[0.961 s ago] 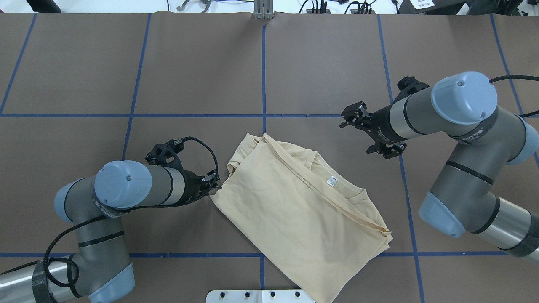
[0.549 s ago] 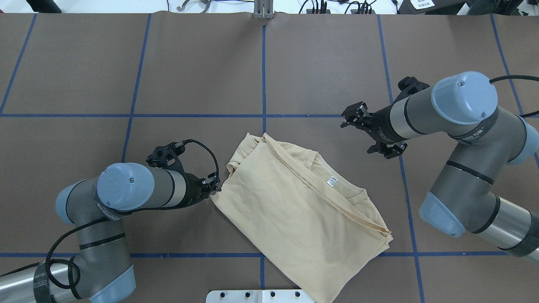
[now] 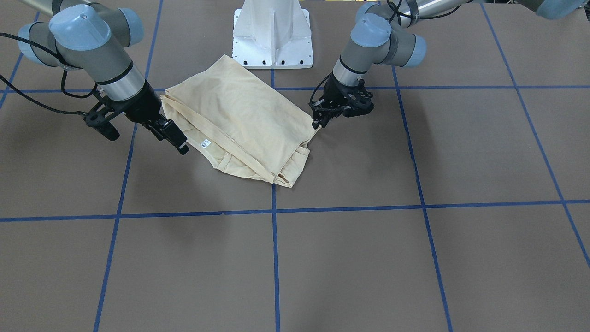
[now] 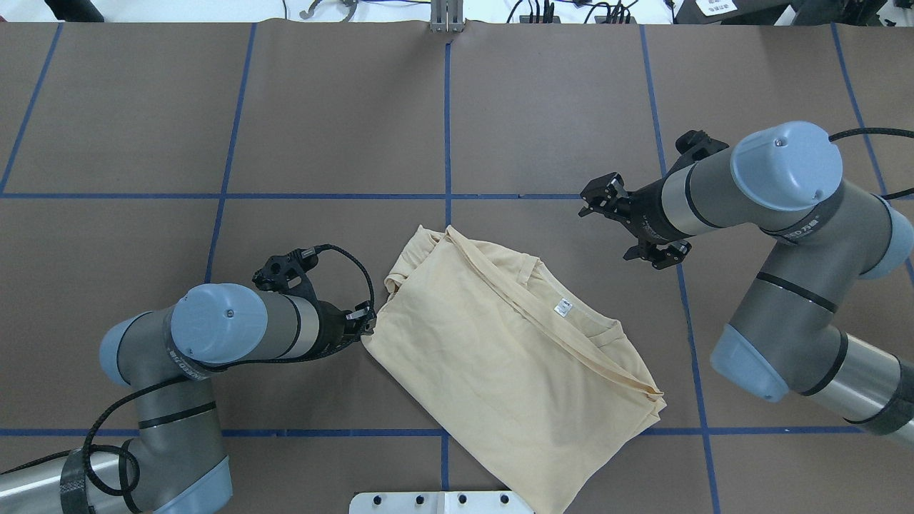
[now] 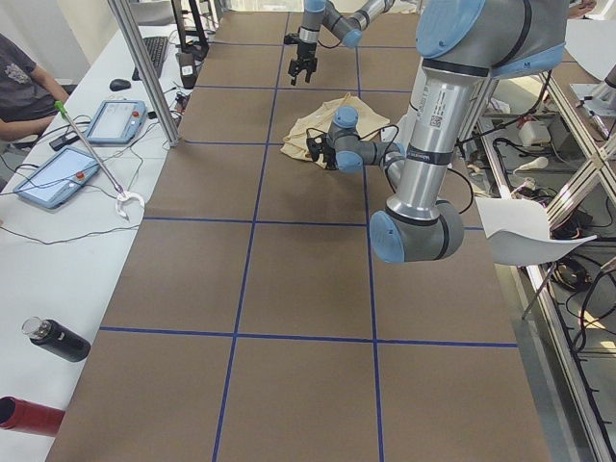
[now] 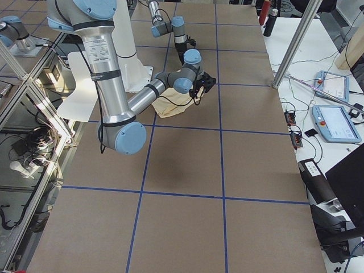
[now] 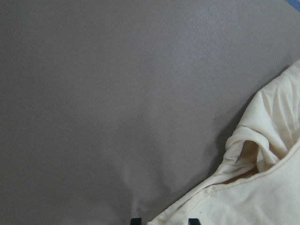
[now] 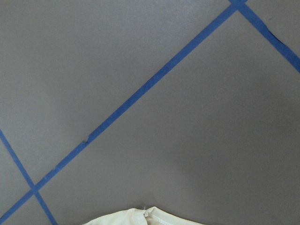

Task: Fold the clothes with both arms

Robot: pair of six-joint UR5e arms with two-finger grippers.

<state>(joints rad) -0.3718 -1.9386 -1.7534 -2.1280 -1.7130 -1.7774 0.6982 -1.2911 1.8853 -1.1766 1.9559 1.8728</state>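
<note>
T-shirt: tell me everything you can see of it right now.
The T-shirt is pale cream-yellow, thin and lightly wrinkled. It is folded into a rough rectangle that lies flat and diagonal on the brown table. No print shows. A small white neck label faces up by the collar, and folded-in bands run along its far edge. The left gripper straddles the corner on the robot's left, jaws apart. The right gripper hangs clear of it, open.

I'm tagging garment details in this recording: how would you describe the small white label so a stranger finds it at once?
On the brown table crossed by blue tape lines, a pale cream shirt lies folded near the robot's white base. The label sits by its neckline, a small rectangle: the only white patch on otherwise plain cream cloth.
</note>
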